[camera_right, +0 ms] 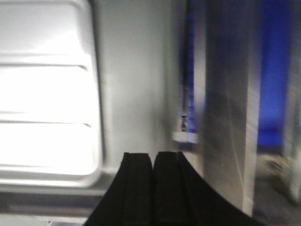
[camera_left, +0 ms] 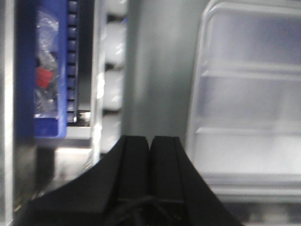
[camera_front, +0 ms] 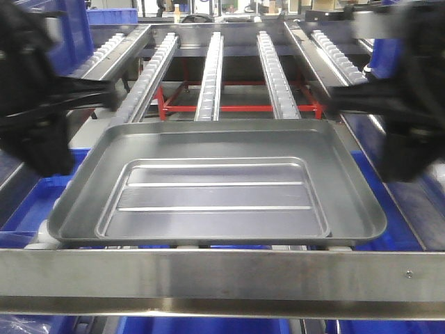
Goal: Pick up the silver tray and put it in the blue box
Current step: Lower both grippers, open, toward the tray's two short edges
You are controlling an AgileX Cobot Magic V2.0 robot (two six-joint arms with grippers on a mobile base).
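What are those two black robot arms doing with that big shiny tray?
They are getting ready to pick it up. The silver tray lies flat on the roller rails, not yet lifted. The left gripper and the right gripper hang at its two sides. Both are shut and holding nothing, so the grab has not begun.

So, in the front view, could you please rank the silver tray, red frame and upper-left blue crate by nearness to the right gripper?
1. Silver tray, beside the right gripper.
2. Red frame, centre, farther back.
3. Blue crate, far left.
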